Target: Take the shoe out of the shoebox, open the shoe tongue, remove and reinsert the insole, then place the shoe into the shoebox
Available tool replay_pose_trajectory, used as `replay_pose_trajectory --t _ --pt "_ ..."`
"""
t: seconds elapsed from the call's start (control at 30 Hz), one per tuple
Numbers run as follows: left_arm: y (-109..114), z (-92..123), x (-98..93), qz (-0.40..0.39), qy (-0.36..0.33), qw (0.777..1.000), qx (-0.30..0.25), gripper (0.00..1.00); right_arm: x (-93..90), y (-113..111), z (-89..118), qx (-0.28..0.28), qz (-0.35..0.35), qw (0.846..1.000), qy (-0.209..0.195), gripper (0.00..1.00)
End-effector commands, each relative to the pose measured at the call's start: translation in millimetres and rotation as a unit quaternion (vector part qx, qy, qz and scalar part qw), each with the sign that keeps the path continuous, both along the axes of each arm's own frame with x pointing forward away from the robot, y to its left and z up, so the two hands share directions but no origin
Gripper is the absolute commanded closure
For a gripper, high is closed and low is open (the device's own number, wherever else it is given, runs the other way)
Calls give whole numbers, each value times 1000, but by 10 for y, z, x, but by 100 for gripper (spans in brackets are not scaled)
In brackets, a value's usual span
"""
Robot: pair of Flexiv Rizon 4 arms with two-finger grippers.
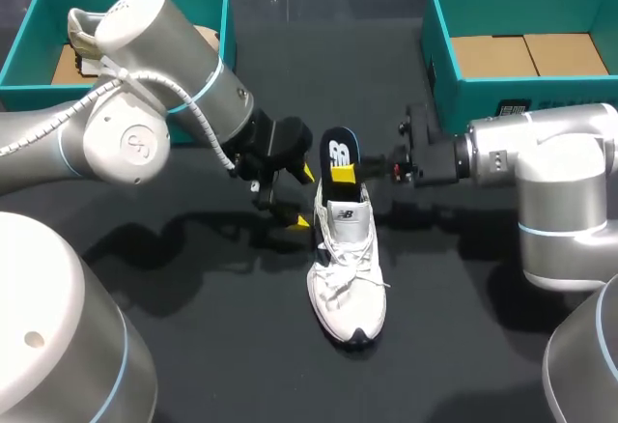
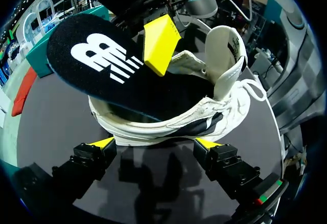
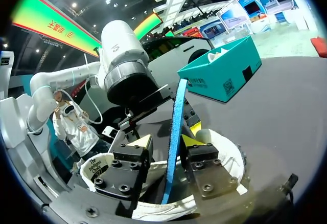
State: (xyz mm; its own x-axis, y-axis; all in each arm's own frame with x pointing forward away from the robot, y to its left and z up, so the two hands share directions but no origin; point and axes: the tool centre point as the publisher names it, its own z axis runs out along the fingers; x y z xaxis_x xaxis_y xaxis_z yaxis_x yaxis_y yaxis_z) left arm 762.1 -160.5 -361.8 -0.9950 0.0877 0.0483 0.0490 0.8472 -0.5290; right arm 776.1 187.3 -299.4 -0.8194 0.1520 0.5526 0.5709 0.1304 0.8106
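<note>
Right pincer [image 3: 167, 141] closing on insole [image 1: 339, 153], shoe [image 1: 348, 278], shoeboxes [image 1: 442, 80] behind

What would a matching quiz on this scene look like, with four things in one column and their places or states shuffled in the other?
Things:
1. insole
2. shoe
3. left gripper
4. right-hand shoebox

Places or states:
A. open, beside the shoe
B. white, standing between the two grippers
C. between the closing fingers of the right gripper
D. teal, bare cardboard floor showing

Pairs: 1-C, 2-B, 3-A, 4-D.
</note>
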Motion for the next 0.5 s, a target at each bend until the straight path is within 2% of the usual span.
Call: replay_pose_trajectory --t 0.03,0.17,0.5 --pt "4 4 -1 -1 0 1000 0 0 96 13 -89 4 14 1000 12 100" --pt "4 4 -1 -1 0 1000 0 0 43 7 -211 14 21 999 26 100" --pt "4 4 -1 -1 0 1000 0 0 -258 42 -453 20 23 998 59 100"
